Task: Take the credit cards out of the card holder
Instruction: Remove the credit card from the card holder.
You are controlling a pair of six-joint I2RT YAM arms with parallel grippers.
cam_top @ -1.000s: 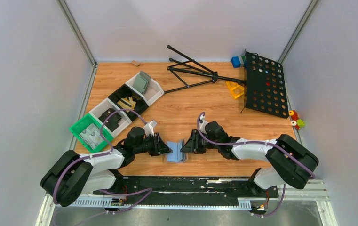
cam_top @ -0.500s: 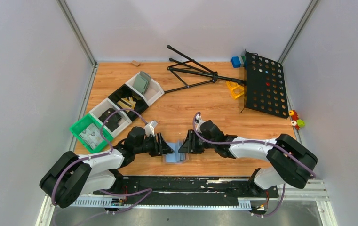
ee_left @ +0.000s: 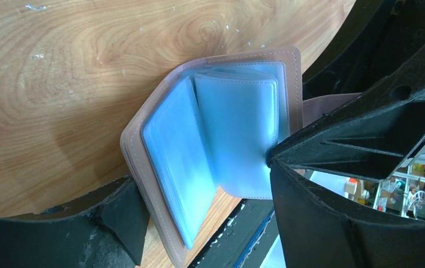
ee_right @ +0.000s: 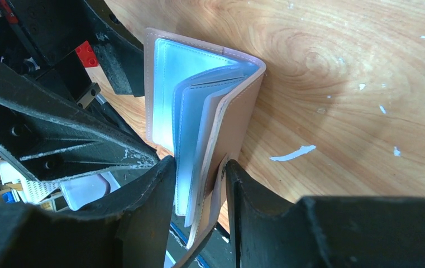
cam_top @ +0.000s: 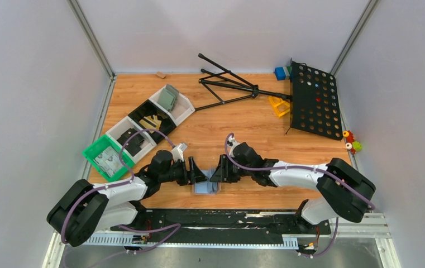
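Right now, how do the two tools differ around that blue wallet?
The right tool pinches one flap of the card holder; the left tool stands wide open astride it. The right tool reaches in from the right, the left tool from the left. Both are black, two-fingered.

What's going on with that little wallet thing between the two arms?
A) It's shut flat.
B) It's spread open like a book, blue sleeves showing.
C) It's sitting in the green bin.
B: the card holder stands open, pale blue sleeves fanned, one cover pinched by the right end effector.
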